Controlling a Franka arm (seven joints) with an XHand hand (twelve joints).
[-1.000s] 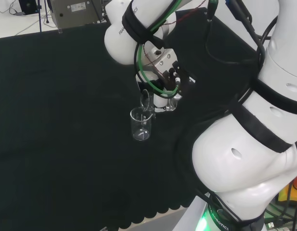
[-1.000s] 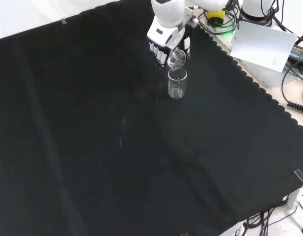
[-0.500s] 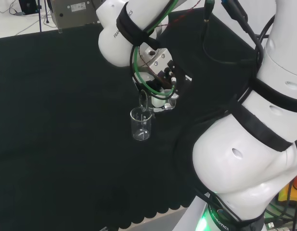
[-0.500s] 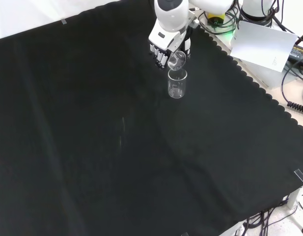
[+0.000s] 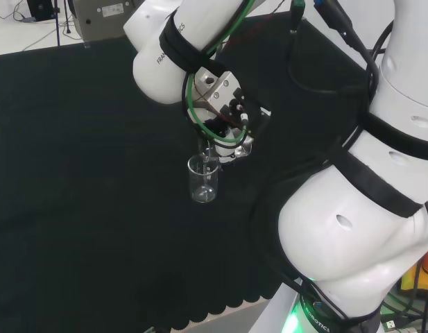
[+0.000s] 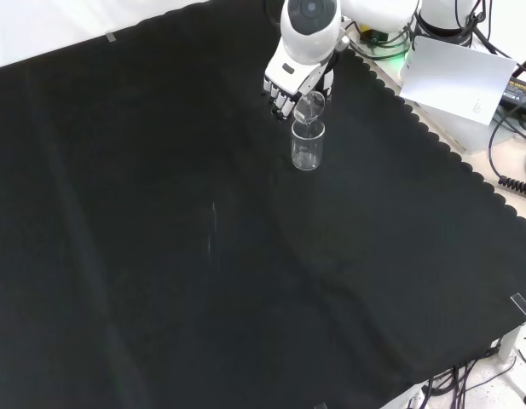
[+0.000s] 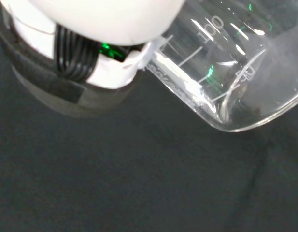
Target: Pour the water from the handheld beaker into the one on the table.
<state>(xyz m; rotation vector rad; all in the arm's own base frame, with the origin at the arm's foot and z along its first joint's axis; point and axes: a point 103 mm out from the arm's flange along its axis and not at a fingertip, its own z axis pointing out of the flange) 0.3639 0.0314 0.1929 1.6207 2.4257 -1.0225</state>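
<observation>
The small clear glass beaker with printed graduations is tipped steeply over the upright clear glass beaker standing on the black cloth, its lip held just above the standing beaker's rim. For a clean pour, that lip is best kept inside the rim of the standing beaker and the tilt increased slowly, so that the stream, too fine to be made out here, is not thrown past the far wall. The standing beaker should not be knocked, since it stands free on the black cloth.

The black and white robot hand is curled round the tipped beaker. In the wrist view the beaker's wall is seen pressed against a fingertip, its closed base pointing away from the fingers.
</observation>
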